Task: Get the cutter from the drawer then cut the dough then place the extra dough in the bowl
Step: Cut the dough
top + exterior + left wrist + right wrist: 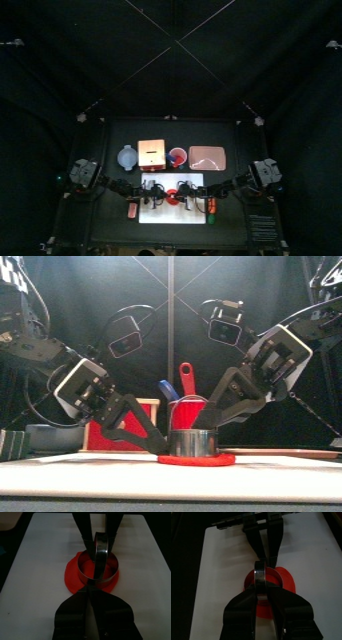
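Overhead, table-level, two wrist-close; shared cutter (195,442)

Black table (100,215), several things sitting directly on it. White cutting board (167,214) at front centre, long side running left to right. Back row, left to right: blue-grey bowl (127,156), wooden box (151,153) just beside it, red cup (178,156), pink tray (207,157) lying flat. Small reddish item (134,210) at board's left edge, green-and-red one (210,205) at its right edge; too small to ID either.
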Controlling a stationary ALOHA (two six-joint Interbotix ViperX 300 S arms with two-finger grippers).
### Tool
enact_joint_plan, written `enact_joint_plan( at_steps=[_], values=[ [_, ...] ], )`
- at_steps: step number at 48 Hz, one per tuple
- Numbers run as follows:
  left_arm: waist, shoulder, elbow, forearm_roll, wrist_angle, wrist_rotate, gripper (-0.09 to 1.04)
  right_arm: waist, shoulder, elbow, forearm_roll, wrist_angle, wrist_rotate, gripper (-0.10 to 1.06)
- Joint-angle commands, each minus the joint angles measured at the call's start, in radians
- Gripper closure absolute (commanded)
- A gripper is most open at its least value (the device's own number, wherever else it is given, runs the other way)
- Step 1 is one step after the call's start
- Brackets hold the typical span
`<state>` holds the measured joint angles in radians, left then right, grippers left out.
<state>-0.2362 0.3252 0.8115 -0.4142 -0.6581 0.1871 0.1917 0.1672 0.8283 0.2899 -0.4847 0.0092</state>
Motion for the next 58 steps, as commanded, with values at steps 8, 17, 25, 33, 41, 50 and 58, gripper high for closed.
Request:
enact_joint_plan(
  at_steps=[8, 17, 25, 33, 41, 50, 58],
  values=[
    [0.003, -0.011, -0.014, 0.002, 0.017, -0.002, 0.41, -0.009, -0.054, -0.014, 0.002, -0.005, 0.002, 0.40],
    [0.003, -0.009, -0.014, 0.002, 0.018, -0.002, 0.41, -0.017, -0.072, -0.015, -0.011, -0.005, 0.002, 0.40],
    [0.003, -0.011, -0.014, 0.002, 0.026, -0.002, 0.41, -0.021, -0.086, -0.015, -0.011, -0.006, 0.000, 0.40],
    [0.003, -0.011, -0.014, 0.002, 0.028, -0.002, 0.41, -0.026, -0.094, -0.015, -0.012, -0.011, 0.000, 0.40],
    [0.003, -0.009, -0.014, 0.003, 0.028, -0.002, 0.41, -0.038, -0.094, -0.025, -0.015, -0.020, 0.000, 0.40],
    [0.003, -0.011, -0.015, 0.003, 0.028, -0.002, 0.41, -0.055, -0.091, -0.038, -0.025, -0.032, 0.000, 0.40],
    [0.003, -0.009, -0.014, 0.003, 0.028, -0.002, 0.41, -0.061, -0.081, -0.046, -0.025, -0.034, 0.000, 0.40]
  ],
)
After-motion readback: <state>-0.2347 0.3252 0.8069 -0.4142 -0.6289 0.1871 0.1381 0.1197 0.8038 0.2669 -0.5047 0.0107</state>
